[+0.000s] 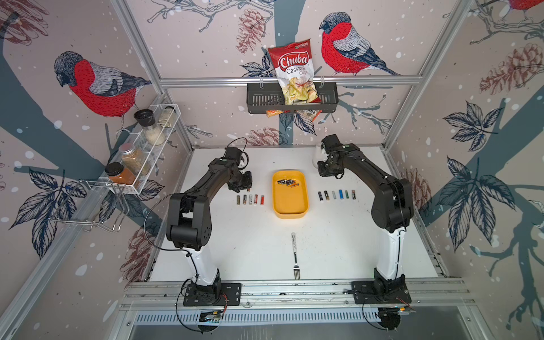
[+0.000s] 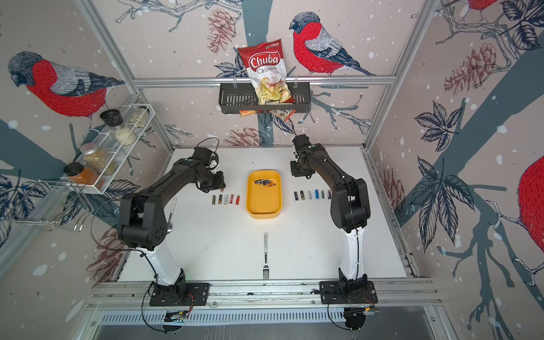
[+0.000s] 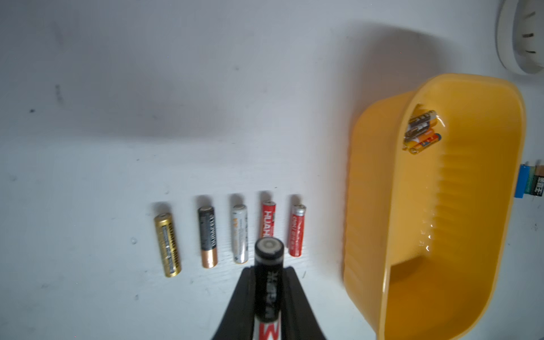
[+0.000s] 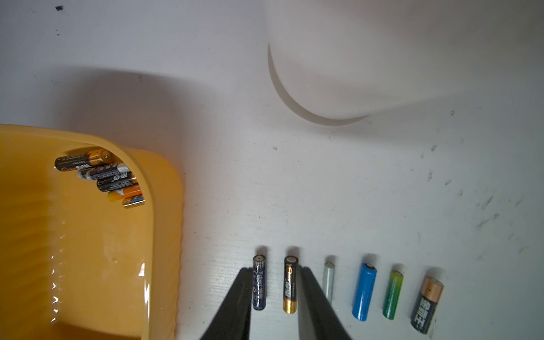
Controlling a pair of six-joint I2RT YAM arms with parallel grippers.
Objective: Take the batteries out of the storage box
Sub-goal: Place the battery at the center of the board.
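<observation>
One yellow storage box point(image 1: 290, 206) on the tabletop point(image 1: 250, 241), one fork point(image 1: 295, 256), one white cup point(image 1: 316, 156). The batteries point(image 1: 341, 194) I count by where they lie: five in the left row point(image 1: 250, 199), six in the right row point(image 1: 333, 195), and five in the huddle point(image 1: 288, 183) inside the box (they overlap, so one could be hiding). One black battery point(image 3: 268, 256) is clamped in the left pincer point(image 3: 269, 269). Two pincers in all, counting the right pincer point(image 4: 275, 269). Four spice jars point(image 1: 132, 157), one chip bag point(image 1: 294, 70), one black basket point(image 1: 259, 100).

Left end effector point(image 3: 269, 273) pinched, right point(image 4: 275, 270) parted
</observation>
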